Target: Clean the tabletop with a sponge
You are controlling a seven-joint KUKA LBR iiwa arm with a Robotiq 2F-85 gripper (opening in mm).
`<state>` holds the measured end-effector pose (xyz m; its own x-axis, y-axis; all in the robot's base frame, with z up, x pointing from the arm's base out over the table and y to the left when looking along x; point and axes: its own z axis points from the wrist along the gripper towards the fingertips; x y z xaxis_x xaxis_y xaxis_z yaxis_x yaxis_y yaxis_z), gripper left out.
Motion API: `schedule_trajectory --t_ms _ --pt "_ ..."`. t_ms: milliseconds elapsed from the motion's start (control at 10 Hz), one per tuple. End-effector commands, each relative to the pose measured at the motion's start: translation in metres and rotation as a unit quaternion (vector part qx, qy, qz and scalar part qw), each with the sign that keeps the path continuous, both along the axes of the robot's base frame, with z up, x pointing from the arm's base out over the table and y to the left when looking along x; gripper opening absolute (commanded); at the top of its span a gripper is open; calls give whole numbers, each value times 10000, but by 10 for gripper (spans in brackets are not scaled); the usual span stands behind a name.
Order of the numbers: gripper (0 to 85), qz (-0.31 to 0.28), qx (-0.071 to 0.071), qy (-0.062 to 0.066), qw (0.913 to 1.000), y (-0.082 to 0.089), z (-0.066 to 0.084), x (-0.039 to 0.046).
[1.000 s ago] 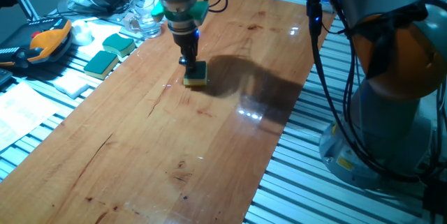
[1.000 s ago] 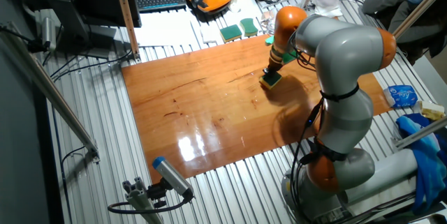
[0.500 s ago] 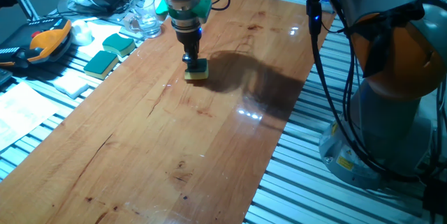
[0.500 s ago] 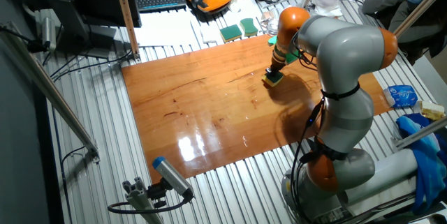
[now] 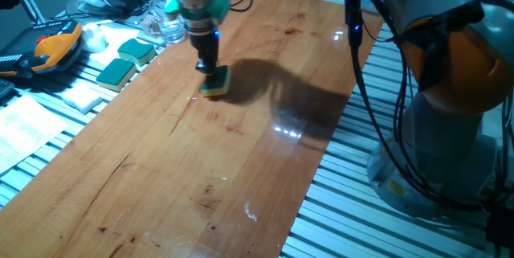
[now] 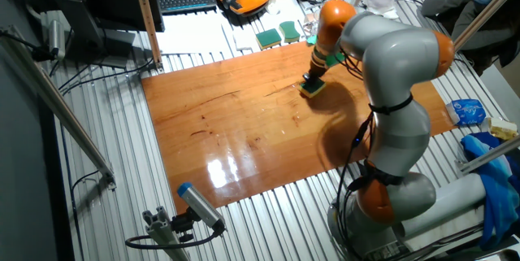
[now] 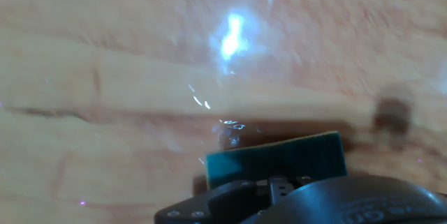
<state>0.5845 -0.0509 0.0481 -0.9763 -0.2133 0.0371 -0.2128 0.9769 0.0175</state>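
The tabletop (image 5: pixel 201 153) is a long glossy reddish-brown board, also in the other fixed view (image 6: pixel 236 131) and the hand view (image 7: pixel 126 77). The sponge (image 5: pixel 215 82), green on top and yellow below, lies flat on it toward the far end. It also shows in the other fixed view (image 6: pixel 313 88) and in the hand view (image 7: pixel 279 160). My gripper (image 5: pixel 206 67) points straight down and is shut on the sponge, pressing it onto the wood. In the other fixed view the gripper (image 6: pixel 311 78) stands over it.
Beside the board's far left edge lie a flat green pad (image 5: pixel 116 72), a second green-and-yellow sponge (image 5: pixel 136 50) and a white foam block (image 5: pixel 84 96). A glass (image 5: pixel 165 18) stands near the far corner. An orange pendant (image 5: pixel 50 49) lies left. The robot base (image 5: pixel 438 137) stands right.
My gripper has slid the sponge across the tabletop, first a little toward the far end, then left toward the board's left edge.
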Motion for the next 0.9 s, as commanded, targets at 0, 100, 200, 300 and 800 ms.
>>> schedule_trajectory --t_ms 0,100,200,300,800 --pt "0 -42 -2 6 10000 57 6 38" --pt "0 -96 3 6 10000 110 3 66" --pt "0 -164 54 23 9998 172 -4 83" --pt "0 -226 43 32 9997 238 2 88" --pt "0 -602 -135 -73 9981 790 45 -96"
